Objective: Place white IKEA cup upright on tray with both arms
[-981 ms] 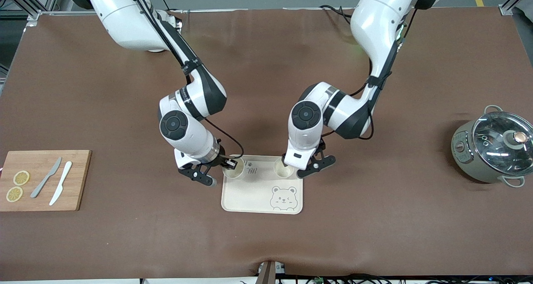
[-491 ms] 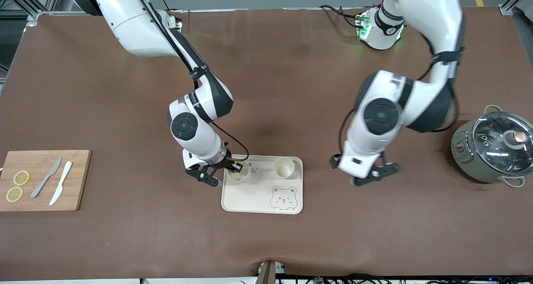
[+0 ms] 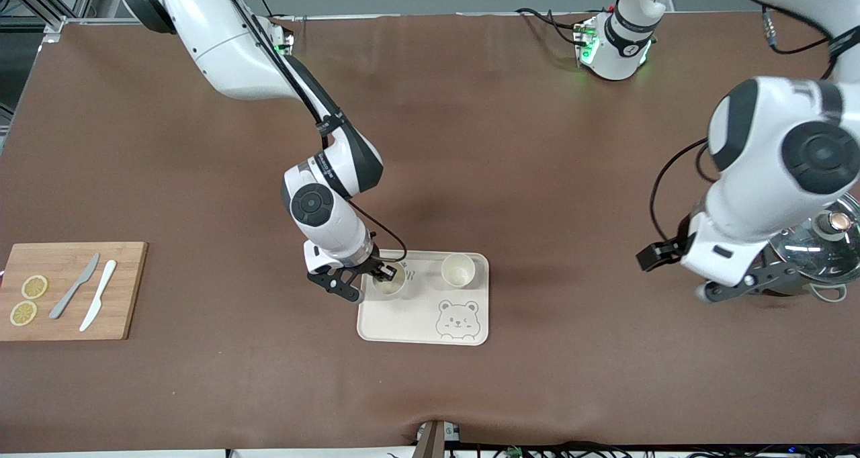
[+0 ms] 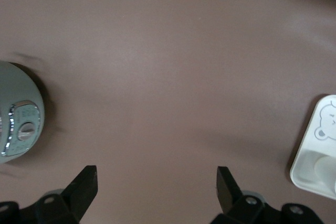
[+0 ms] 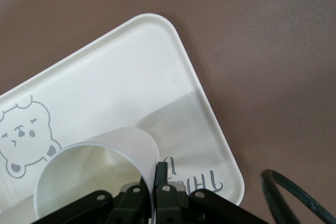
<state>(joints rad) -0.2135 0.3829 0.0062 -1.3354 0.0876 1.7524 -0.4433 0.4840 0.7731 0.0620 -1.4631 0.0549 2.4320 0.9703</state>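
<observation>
The cream bear tray (image 3: 416, 320) lies near the table's middle. My right gripper (image 3: 384, 270) is shut on the rim of a white cup (image 3: 392, 283) at the tray's corner toward the right arm's end. One finger (image 5: 161, 172) is outside the wall of the white cup (image 5: 94, 163), the other inside, and the cup's mouth faces up. Whether its base rests on the tray (image 5: 131, 77) I cannot tell. A second white cup (image 3: 458, 270) stands upright on the tray, free. My left gripper (image 3: 672, 278) (image 4: 155, 174) hangs open and empty over bare table between tray and pot.
A grey-green pot with a glass lid (image 3: 816, 243) (image 4: 18, 114) stands at the left arm's end, close beside the left hand. A wooden cutting board (image 3: 121, 290) with two lemon slices and two knives lies at the right arm's end. The tray's edge (image 4: 315, 150) shows in the left wrist view.
My left arm has left the second cup standing on the tray and swung away toward the pot. The right gripper has shifted its cup slightly inward over the tray.
</observation>
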